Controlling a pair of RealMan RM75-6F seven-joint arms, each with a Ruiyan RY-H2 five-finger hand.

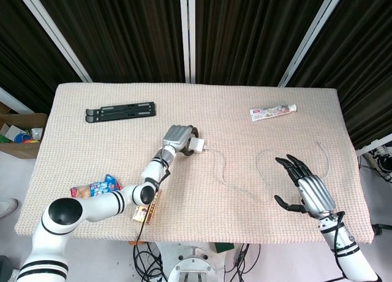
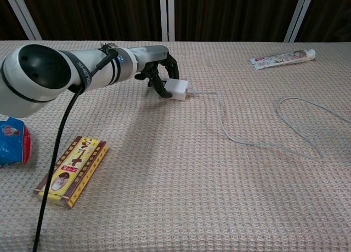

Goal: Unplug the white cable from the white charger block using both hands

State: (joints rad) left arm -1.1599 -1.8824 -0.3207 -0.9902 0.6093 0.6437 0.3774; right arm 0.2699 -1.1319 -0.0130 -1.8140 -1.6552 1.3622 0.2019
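Snack packet: a blue and red packet (image 1: 93, 189) lay at the near left edge of the table (image 1: 73, 141), well to the left of the left hand and beside that arm's elbow.
Yellow box: a flat yellow and brown box (image 2: 72, 170) lay just right of the packet, nearer the table's front edge than the left hand.
Black stand: a folded black stand (image 1: 120, 112) lay on the far side, behind and left of the left hand.
Left hand: the left hand (image 1: 178, 137) was down at the white charger block (image 2: 176, 90), dark fingers (image 2: 158, 85) curled around its left end and touching it; the block looked gripped, resting on or just above the cloth.
White cable: the white cable (image 2: 247, 141) was plugged into the block's right face, away from the left hand, and ran across the cloth in a long curve to a loop just ahead of the right hand.
Toothpaste: a tube (image 1: 272, 111) lay on the far side, well beyond the right hand.
Right hand: the right hand (image 1: 305, 187) hung over the near right part of the table, fingers spread and holding nothing, near the cable loop but apart from it.
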